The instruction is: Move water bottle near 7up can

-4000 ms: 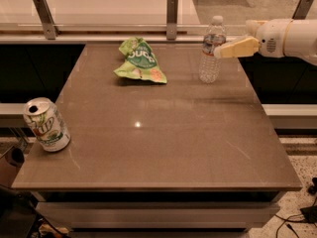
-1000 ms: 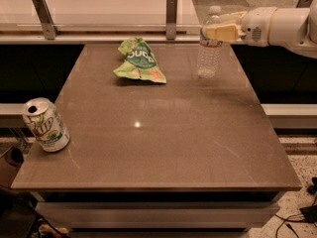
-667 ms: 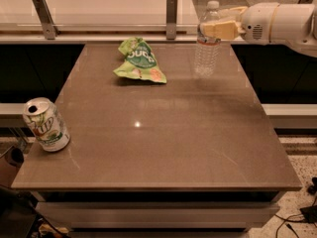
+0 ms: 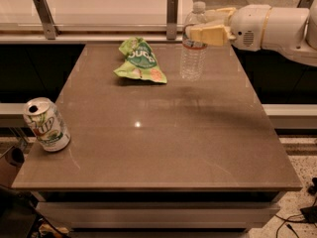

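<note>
Cream gripper [image 4: 198, 29] at far edge, fingers clamped on clear ribbed plastic water bottle [image 4: 192, 61] so I can carry it to white-green 7up can [image 4: 46, 124], near-left corner.

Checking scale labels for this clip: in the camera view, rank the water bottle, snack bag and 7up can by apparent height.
1. The water bottle, gripped near its top by the pincer at the table's far edge.
2-3. 7up can and snack bag look alike; the can is nearer the camera, so I won't rank them.
</note>
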Robot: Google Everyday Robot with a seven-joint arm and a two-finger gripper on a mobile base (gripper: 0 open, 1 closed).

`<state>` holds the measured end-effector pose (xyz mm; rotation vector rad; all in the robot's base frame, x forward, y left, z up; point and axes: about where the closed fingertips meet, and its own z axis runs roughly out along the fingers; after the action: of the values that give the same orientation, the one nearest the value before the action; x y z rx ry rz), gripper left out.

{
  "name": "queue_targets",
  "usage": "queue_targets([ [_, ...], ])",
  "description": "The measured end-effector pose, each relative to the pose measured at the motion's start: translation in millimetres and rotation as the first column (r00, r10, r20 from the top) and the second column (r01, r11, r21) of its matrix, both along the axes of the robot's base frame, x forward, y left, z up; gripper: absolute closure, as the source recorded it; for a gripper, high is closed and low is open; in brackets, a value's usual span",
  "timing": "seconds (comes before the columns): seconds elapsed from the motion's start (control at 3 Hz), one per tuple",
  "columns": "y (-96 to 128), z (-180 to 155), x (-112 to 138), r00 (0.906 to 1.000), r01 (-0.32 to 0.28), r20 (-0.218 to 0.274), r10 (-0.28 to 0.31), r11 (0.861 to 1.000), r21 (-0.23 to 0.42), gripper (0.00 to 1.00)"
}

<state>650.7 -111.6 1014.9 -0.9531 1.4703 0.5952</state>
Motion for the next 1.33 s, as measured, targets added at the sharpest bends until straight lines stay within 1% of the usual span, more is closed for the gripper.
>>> queue_targets([
  [0.33,22,-5,-20,0.9981,-0.061,0.0,0.061,0.998,-0.013,1.0],
  [0.67,63,-16,-61,0.9915,-0.125,-0.049,0.12,0.987,-0.097,1.0],
  [1.0,63,-16,-60,0.9915,-0.125,-0.049,0.121,0.987,-0.097,1.0],
  [1.33,80,-18,-66,0.9873,-0.156,-0.047,0.152,0.983,-0.095,1.0],
])
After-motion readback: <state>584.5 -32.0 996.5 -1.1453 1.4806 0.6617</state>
